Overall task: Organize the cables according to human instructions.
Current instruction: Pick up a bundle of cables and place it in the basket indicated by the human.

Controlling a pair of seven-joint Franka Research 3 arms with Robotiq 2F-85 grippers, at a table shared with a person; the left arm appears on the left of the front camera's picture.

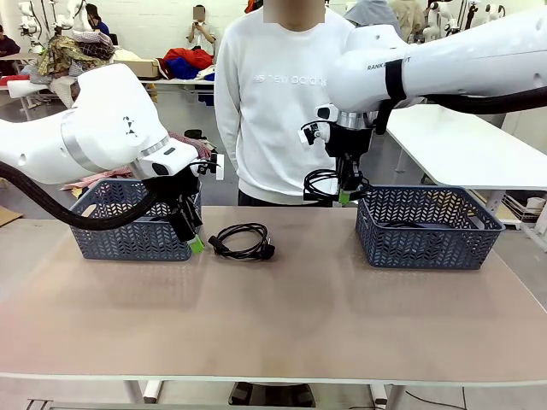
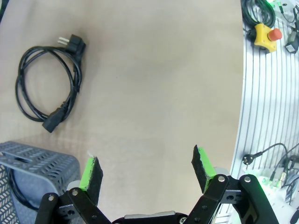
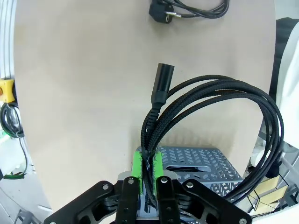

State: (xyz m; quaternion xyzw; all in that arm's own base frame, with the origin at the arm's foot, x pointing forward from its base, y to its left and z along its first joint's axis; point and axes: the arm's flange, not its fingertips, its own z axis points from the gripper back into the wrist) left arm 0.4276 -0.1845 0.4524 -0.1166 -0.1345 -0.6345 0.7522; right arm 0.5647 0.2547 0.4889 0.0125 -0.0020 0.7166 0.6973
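Checked left end effector first: found jaws spread wide and empty, hovering well above bare bench just beside left basket. Noted loose cable lying flat on bench near that end effector, untouched, well apart from right basket. Recorded its coil as an oval with long axis running across bench from left to right. Saw pronged plug at end toward right basket and socket end toward left basket. Made out dark cord inside left basket, and what looked like another inside right basket; could not confirm count.

Farther back, found right end effector clamped shut on held cable, raised above bench at left wall of right basket, in front of person. Noted pinch taken on gathered strands between pads, with connector end projecting past them and pointing sideways, roughly level, and loops bowing out sideways toward bench middle.

Judged task roughly half done: two cords seemingly binned, one in transit awaiting release, one yet to be picked up. Could not tell assigned basket for either.
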